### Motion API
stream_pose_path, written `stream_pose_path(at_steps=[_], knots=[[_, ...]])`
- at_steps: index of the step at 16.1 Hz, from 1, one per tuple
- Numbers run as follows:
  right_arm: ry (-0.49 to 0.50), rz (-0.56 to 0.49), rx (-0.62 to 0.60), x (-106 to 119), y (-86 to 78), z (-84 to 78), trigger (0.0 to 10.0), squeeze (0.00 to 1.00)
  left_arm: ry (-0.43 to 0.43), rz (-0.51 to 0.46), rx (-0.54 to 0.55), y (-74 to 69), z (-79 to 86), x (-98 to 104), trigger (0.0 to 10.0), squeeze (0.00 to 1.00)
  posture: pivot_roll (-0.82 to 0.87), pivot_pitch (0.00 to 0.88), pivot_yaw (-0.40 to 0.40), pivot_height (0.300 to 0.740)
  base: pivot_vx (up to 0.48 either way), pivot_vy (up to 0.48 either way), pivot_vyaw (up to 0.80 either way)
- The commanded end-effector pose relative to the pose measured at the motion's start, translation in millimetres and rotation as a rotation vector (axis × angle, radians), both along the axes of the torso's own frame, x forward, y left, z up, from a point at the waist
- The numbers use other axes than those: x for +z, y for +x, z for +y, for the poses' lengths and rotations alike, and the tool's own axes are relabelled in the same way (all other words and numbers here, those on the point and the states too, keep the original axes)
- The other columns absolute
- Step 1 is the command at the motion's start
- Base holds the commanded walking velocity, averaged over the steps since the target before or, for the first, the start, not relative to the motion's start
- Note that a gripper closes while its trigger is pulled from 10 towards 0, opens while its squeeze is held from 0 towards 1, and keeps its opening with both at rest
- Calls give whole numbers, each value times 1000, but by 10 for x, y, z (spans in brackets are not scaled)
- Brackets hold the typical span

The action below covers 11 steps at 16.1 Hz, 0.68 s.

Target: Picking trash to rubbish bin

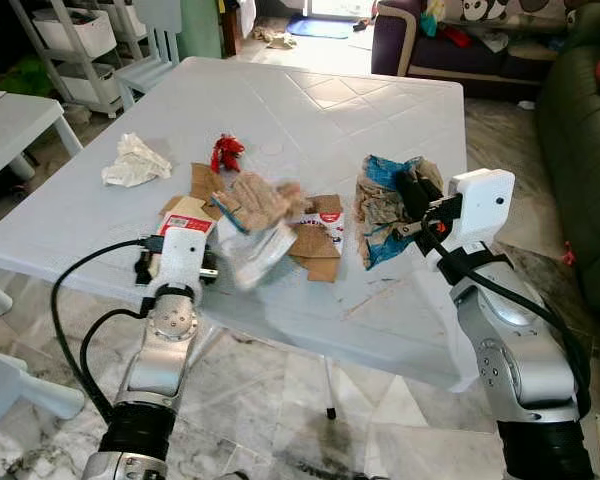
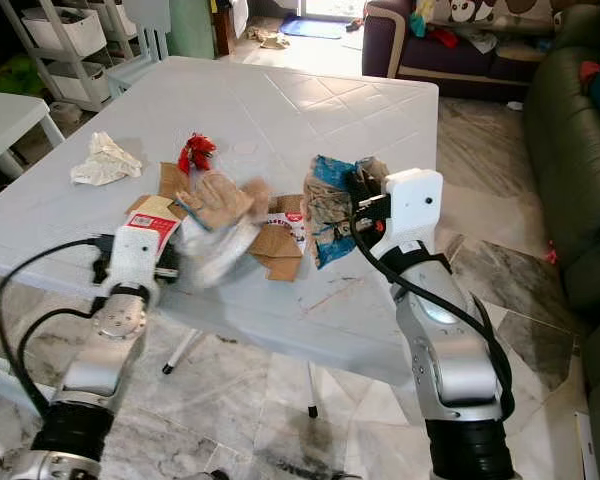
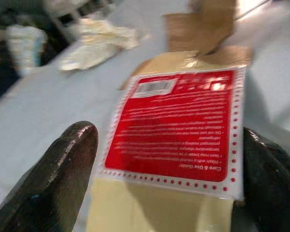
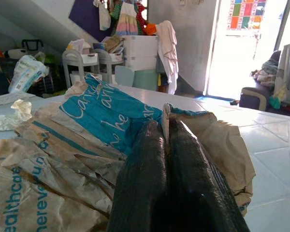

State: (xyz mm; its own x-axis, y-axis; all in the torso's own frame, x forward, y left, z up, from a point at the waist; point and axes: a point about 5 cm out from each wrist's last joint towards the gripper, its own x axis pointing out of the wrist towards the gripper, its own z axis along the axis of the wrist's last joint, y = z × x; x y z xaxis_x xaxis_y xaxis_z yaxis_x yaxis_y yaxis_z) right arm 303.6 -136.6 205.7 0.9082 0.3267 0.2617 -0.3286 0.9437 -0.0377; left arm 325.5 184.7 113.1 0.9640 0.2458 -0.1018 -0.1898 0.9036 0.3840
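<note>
While both silver arms reach over the near edge of the white table (image 1: pixel 380 130), the right gripper (image 1: pixel 412 195) has its two black fingers (image 4: pixel 150 179) pressed together on a fold of the crumpled brown-and-blue paper bag (image 1: pixel 380 210), which lies near the table's right edge, roughly halfway along it. In the right wrist view the blue printed panel of that bag spreads just beyond the closed fingertips, with brown creased paper on either side. The left gripper (image 3: pixel 169 169) is at the near left part of the table with its fingers (image 3: pixel 63 169) apart, one on each side of a flat red-and-cream packet (image 1: pixel 187 215) whose red label with small print lies between them; whether the fingers touch the packet's edges cannot be told. Just beyond and right of that packet sits a blurred heap: a crumpled tan paper (image 1: pixel 255 198) over something pale and white (image 1: pixel 255 250), resting on torn cardboard pieces (image 1: pixel 315 250) that spread toward the middle of the near edge. A small red wrapper (image 1: pixel 226 152) lies farther in, behind the cardboard. A crumpled white tissue (image 1: pixel 135 162) lies apart from the rest, close to the table's left edge. A dark green sofa (image 1: pixel 580 130) stands beyond the table's right side.
</note>
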Motion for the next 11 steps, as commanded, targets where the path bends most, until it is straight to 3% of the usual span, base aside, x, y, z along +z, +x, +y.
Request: stream_pose_path(at_steps=[1, 2, 3, 4, 11], knots=[[5, -12, -2, 31, -25, -2, 0, 0, 20, 21, 46, -7, 81, -29, 10000, 0, -45, 111, 5, 740, 0, 0, 0], [5, -11, -3, 29, -21, -2, 0, 0, 10, 26, 33, -5, 73, -35, 10000, 0, -41, 112, 6, 740, 0, 0, 0], [6, -11, -3, 28, -18, -2, 0, 0, -4, 32, 30, -5, 67, -45, 8471, 0, -41, 112, 6, 740, 0, 0, 0], [6, -10, -3, 26, -16, 1, 0, 0, -11, 35, 27, -8, 60, -55, 0, 0, -42, 111, 7, 740, 0, 0, 0], [3, -13, -9, 23, 0, -16, 0, 0, -56, 32, 0, 0, -2, -61, 0, 0, -40, 102, 9, 740, 0, 0, 0]])
